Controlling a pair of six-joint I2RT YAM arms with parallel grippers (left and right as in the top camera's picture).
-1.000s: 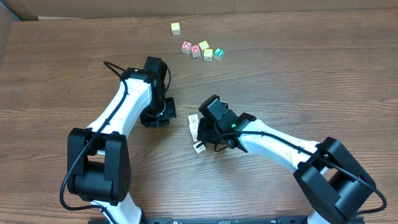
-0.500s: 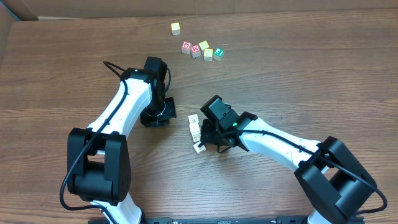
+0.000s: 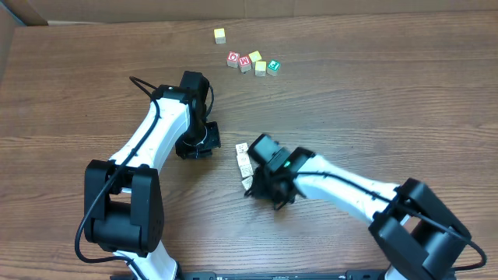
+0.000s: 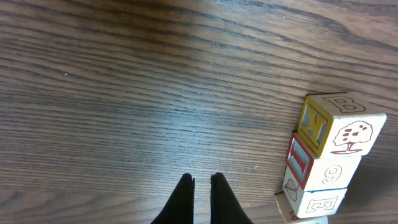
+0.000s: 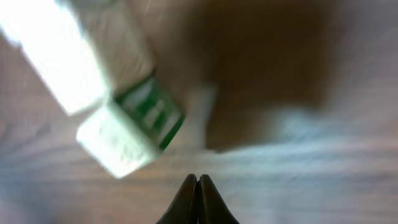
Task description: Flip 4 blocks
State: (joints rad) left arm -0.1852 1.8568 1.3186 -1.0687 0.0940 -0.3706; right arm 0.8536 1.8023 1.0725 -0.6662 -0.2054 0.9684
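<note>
**Tool state.** Your right gripper [image 5: 197, 185] has its fingers pressed together with nothing between them. Your left gripper [image 4: 201, 185] is likewise closed and empty, over bare table [image 4: 112, 93].

**Location of work.** The blocks [image 3: 245, 163] lie in a short touching row at centre frame of the overhead view. The right gripper is at the row's lower end and the left gripper is to its left, apart from it.

**Risks.**
- The cubes touch one another, so a sideways nudge with closed fingers would likely shove the whole row rather than tip one cube.
- A push set low on a face would slide the cube instead of rolling it.
- A neighbour may roll along, so you lose count of which are flipped.

**Views compared.**
- Only the overhead view shows the spare cubes [image 3: 253, 61] at top centre, well apart.
- The left wrist view shows face markings most clearly, at its right edge.
- The right wrist view is blurred. It shows a green-sided block [image 5: 134, 134] at centre left, just ahead of the fingertips; I cannot tell whether they touch it.
</note>
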